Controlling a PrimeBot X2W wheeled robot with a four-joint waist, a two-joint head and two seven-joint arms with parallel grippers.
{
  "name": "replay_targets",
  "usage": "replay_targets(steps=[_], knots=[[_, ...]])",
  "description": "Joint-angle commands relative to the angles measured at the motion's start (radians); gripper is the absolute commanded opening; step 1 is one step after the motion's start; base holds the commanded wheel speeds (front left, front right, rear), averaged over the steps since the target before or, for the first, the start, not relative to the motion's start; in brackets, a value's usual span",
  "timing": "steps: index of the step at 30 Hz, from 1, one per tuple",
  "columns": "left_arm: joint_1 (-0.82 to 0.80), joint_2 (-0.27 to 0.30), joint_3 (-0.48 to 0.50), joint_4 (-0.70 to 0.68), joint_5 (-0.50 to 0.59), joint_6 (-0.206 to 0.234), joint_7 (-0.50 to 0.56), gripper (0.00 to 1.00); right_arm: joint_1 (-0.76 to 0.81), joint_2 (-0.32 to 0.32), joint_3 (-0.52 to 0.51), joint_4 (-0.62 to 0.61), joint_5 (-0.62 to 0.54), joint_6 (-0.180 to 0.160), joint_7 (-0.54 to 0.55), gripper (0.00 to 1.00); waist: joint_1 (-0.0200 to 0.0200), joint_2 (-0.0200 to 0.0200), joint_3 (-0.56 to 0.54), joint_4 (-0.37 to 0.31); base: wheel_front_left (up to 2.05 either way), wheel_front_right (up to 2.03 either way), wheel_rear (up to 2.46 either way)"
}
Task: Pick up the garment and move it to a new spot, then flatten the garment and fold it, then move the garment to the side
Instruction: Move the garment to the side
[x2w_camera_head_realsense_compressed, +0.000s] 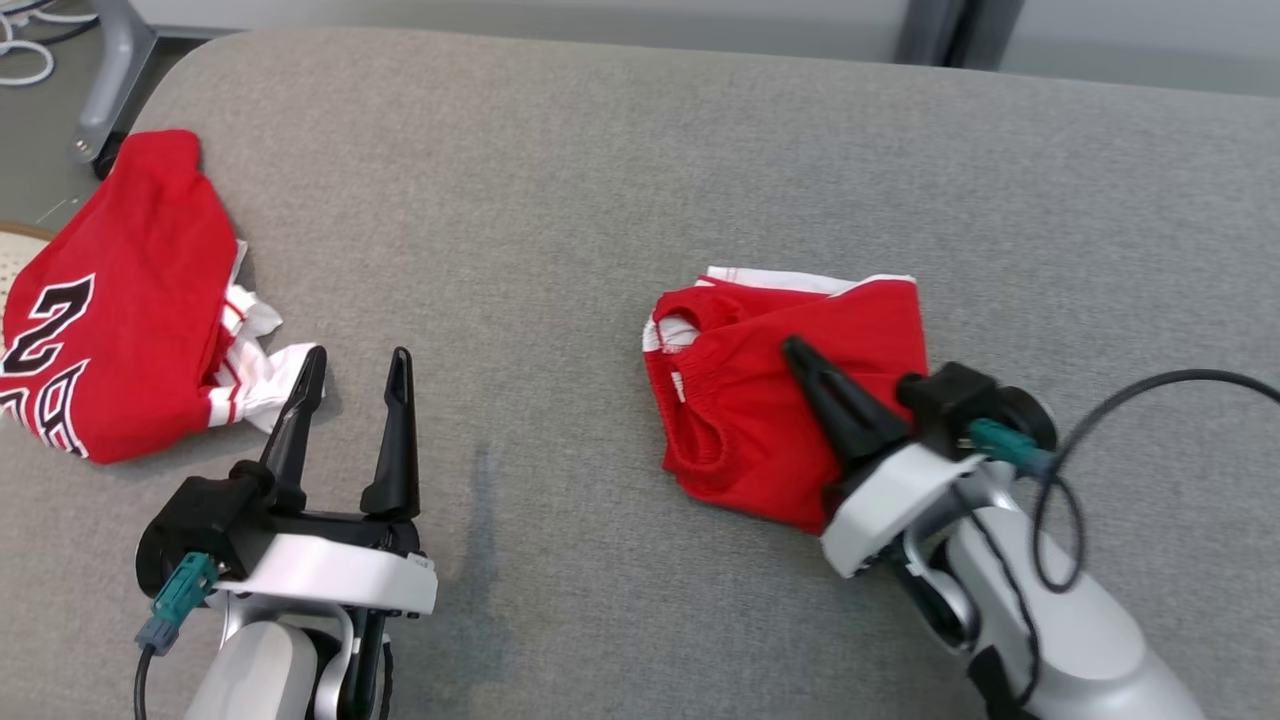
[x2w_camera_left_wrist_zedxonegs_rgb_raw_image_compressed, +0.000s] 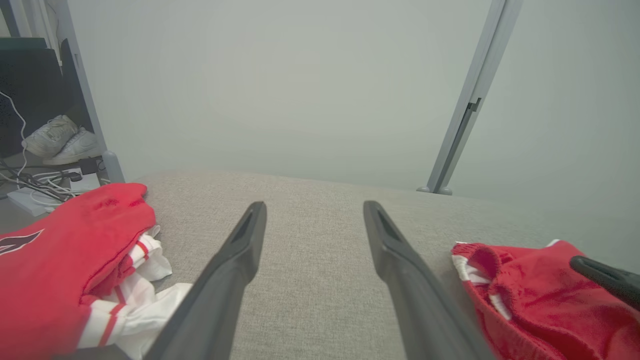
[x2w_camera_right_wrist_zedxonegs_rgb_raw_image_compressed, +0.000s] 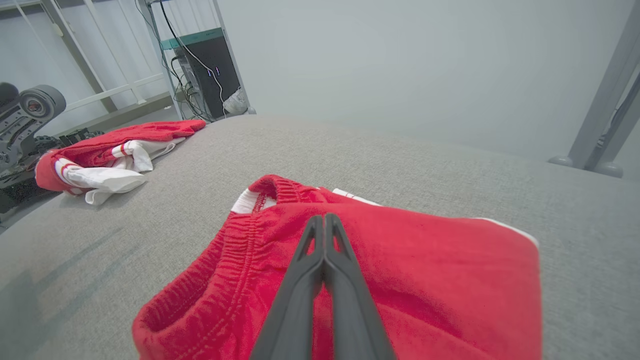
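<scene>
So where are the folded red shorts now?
The shorts lie right of centre on the grey fabric surface in head view, under the shut right gripper.

Head cam looks steeply down on the grey pad (x2w_camera_head_realsense_compressed: 600, 150); both wrist cams sit low, skimming it toward the far wall (x2w_camera_left_wrist_zedxonegs_rgb_raw_image_compressed: 300, 75), and all three share the red shorts (x2w_camera_head_realsense_compressed: 760, 420) and jersey (x2w_camera_head_realsense_compressed: 120, 300).

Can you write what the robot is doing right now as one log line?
left gripper: open, over grey surface | right gripper: shut, tips above folded red shorts | red jersey: far left
</scene>
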Motion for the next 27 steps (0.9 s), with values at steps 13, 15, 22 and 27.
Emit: replay_targets(steps=[13,15,22,27], knots=[[0.045,0.046,0.015,-0.029,0.000,0.012,0.016,1.00,0.217,-0.035,-0.405,-0.248,-0.095,0.000,-0.013,1.00,-0.0001,-0.0001,-0.060,-0.098,0.00,0.00,0.00],[0.056,0.048,0.015,-0.035,-0.002,0.014,0.023,1.00,0.247,-0.030,-0.452,-0.280,-0.109,0.000,-0.003,1.00,-0.0001,-0.0001,-0.067,-0.108,0.00,0.00,0.00],[0.102,0.065,0.018,-0.060,-0.016,0.019,0.035,1.00,0.357,-0.010,-0.538,-0.393,-0.135,0.000,0.040,1.00,-0.0001,-0.0001,-0.111,-0.142,0.00,0.00,0.00],[0.146,0.076,0.019,-0.074,-0.022,0.022,0.043,1.00,0.424,-0.004,-0.555,-0.455,-0.146,0.000,0.074,1.00,-0.0001,-0.0001,-0.152,-0.155,0.00,0.00,0.00]])
